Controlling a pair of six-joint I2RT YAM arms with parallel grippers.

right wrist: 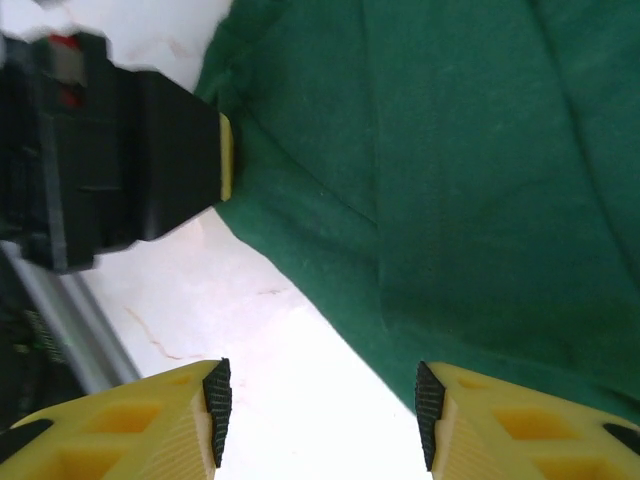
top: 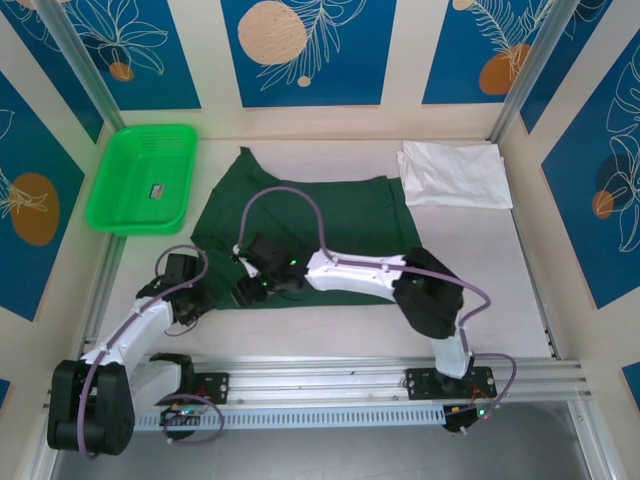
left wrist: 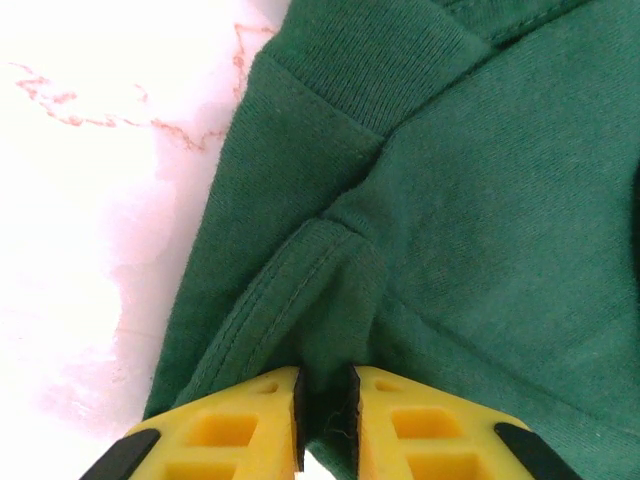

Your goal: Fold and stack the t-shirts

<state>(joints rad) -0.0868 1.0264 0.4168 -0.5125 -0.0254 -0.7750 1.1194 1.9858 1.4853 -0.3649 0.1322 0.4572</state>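
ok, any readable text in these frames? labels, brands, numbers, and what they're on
No text can be read anywhere.
The green shirt: plain, no print or label showing.
The white shirt: plain, no print.
The small grey thing in the basket: too small to read.
The wall panels: leaf and circle art, no words.

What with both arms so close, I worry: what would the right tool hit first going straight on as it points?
Most likely the dark green t-shirt: the open right tool points past bare table at its near edge. The left tool sits off to one side; depth is unclear.
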